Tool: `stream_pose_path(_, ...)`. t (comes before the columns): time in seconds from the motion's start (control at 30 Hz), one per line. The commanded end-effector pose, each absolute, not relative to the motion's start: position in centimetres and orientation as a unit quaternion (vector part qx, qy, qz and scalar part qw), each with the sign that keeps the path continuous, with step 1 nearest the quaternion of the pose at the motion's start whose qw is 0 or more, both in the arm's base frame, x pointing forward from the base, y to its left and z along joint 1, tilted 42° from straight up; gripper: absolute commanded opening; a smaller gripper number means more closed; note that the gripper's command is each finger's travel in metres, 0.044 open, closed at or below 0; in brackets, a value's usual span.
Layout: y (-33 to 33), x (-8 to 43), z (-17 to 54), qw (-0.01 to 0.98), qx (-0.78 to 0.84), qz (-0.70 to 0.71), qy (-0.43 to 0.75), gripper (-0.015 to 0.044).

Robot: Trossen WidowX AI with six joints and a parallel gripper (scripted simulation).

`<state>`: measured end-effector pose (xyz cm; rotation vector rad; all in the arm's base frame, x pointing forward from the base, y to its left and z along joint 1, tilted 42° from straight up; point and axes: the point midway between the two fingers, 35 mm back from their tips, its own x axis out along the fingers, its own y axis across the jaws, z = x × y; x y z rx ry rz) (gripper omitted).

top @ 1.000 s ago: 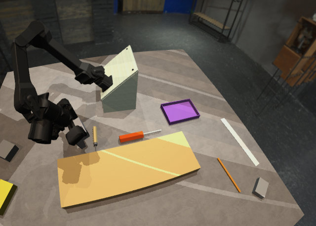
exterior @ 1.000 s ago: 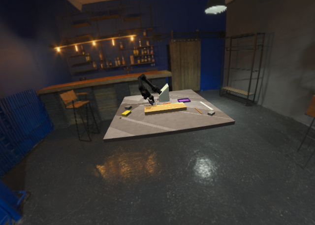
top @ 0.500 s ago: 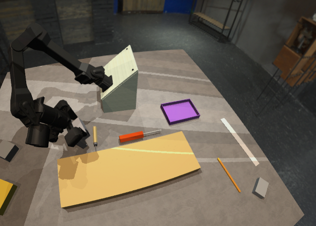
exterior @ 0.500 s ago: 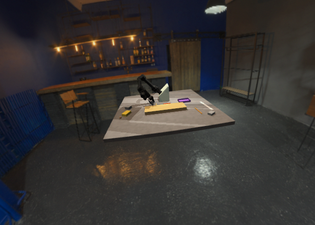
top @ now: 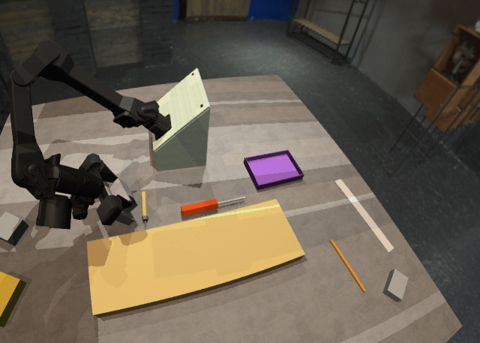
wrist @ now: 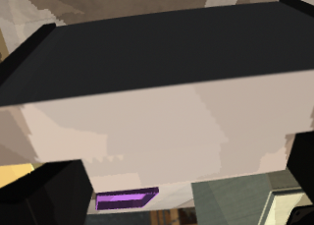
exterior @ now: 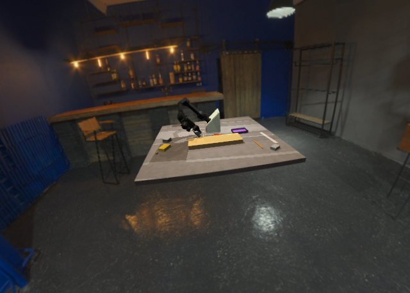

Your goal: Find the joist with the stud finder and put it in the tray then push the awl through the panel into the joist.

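My gripper [top: 119, 195] [exterior: 198, 133] [wrist: 186, 173] is shut on the stud finder [top: 121, 190] [wrist: 162, 132], a block with a light grey face and a black side. It is held in the air behind the left end of the floor panel. The panel [top: 193, 250] [exterior: 215, 140] [wrist: 14, 175] is a long yellow-orange board. The awl [top: 144, 204], with a wooden handle and thin metal point, lies just right of the gripper, its point toward the panel's back edge. The purple tray [top: 273, 169] [exterior: 239, 130] [wrist: 123, 199] is empty, behind the panel's right end. The joist is hidden.
A red-handled screwdriver [top: 199, 207] lies behind the panel. A sloped pale stand [top: 186, 99] [wrist: 231, 200] rises behind it. Grey blocks [top: 397, 284] [top: 11, 226], a yellow block [top: 8, 293] [exterior: 164, 147], an orange stick [top: 347, 266] and a pale strip [top: 364, 216] lie around.
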<state>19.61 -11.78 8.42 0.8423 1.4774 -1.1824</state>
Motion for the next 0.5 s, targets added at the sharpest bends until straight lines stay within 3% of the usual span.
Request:
stream_pose_path(0.0, -11.74, 19.69, 8.42, 0.501, 0.357, -0.483, 0.623, 0.0000)
stream_pose_path(0.47, -12.04, 19.76, 8.42, 0.466, 0.383, -0.462, 0.650, 0.0000)
